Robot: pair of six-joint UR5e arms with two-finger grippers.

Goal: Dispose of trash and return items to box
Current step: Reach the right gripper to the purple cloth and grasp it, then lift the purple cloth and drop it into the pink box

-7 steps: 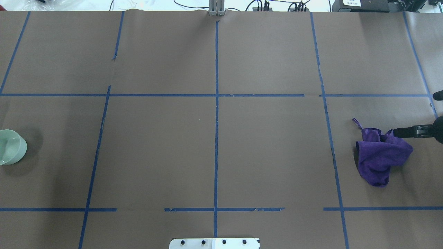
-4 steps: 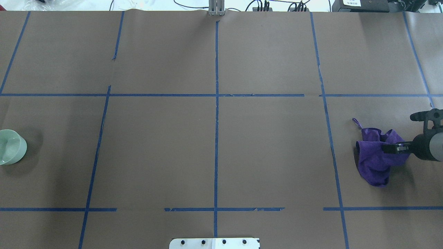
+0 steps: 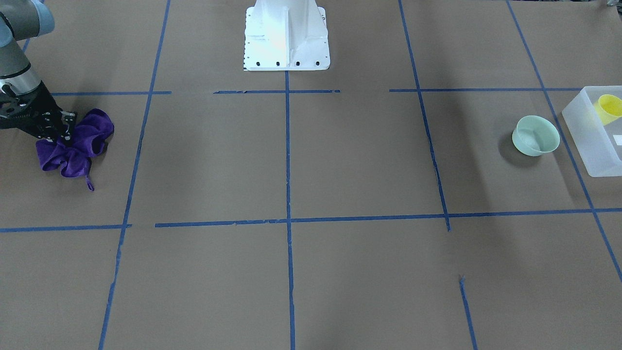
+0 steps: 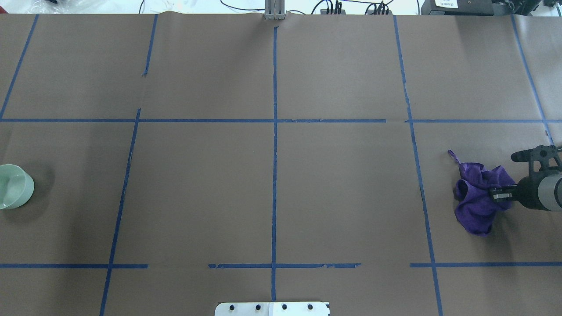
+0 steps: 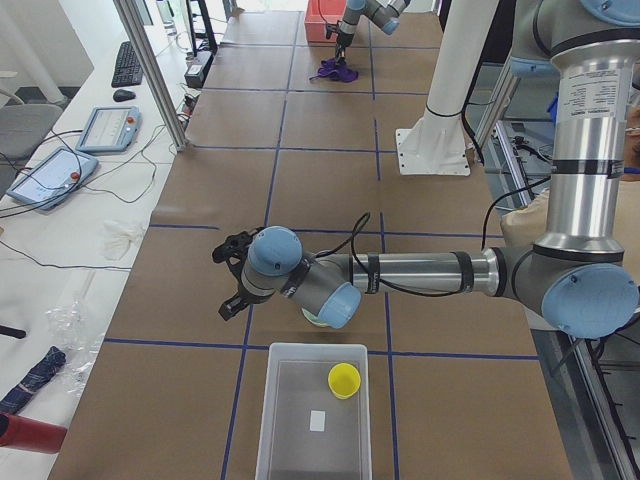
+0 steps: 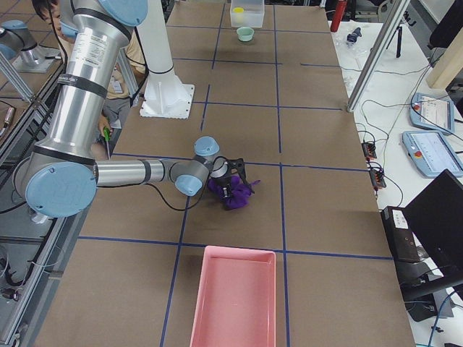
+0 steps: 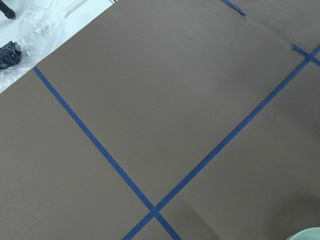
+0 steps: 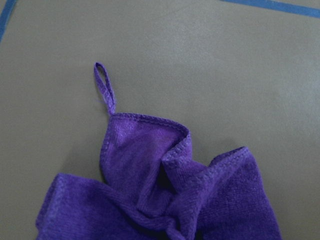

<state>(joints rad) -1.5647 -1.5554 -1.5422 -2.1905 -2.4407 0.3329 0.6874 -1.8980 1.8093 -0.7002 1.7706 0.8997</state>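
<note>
Right gripper [image 4: 492, 193]: now lowered onto purple cloth [image 4: 476, 210], fingers pinched shut on a fold. The fabric has bunched toward them within the last second, so the grasp looks made.

Left gripper [image 5: 235, 278]: opening cannot be told. Mint bowl [image 3: 535, 135] sits just behind its fingers, beside box [image 3: 590, 146], which holds yellow cup [image 3: 609, 108].

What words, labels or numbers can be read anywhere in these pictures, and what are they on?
No text is legible in any view.
The white label on the box: too small to read.
The sticker on the left arm: print too small to read.
The paper tag on a black device past the table's far edge: blurred.
</note>
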